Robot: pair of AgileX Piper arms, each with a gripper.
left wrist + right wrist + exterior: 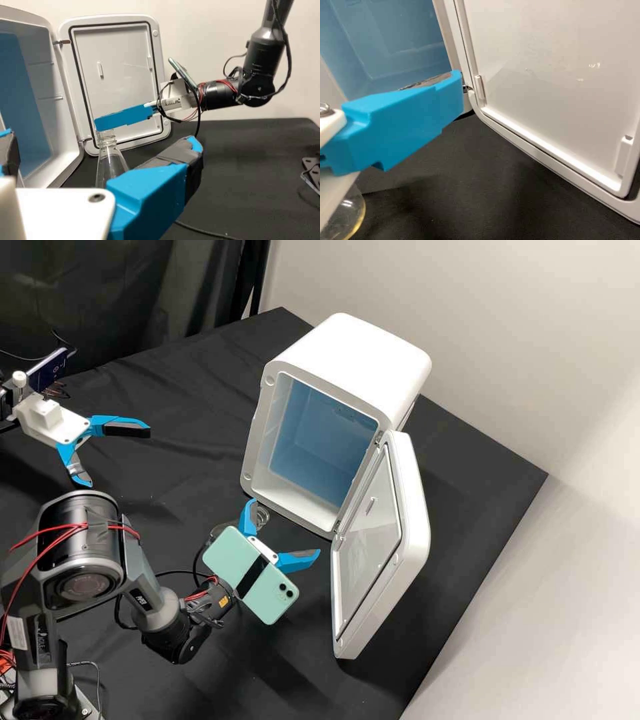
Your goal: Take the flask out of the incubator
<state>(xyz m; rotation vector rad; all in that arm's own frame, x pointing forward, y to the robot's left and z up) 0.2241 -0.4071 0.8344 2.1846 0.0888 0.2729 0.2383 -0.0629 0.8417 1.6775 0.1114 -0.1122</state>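
Note:
The white incubator (pixel 360 360) with a blue inside stands at the back of the bench, its door (pixel 383 540) swung wide open. A clear glass flask (pixel 110 160) stands upright on the black bench just in front of the opening, outside the box. My right gripper (pixel 283 527) is open around the flask, one blue finger (pixel 125 117) by its neck. The flask's base (pixel 340 215) lies below that finger (pixel 400 120). My left gripper (pixel 115 457) hangs open and holds nothing, well to the left of the incubator.
The open door (pixel 545 75) juts toward the bench's right edge (pixel 527 507). A small dark part (pixel 310 170) lies on the bench, and a blue device (pixel 50 367) sits at the far left. A dark curtain hangs behind.

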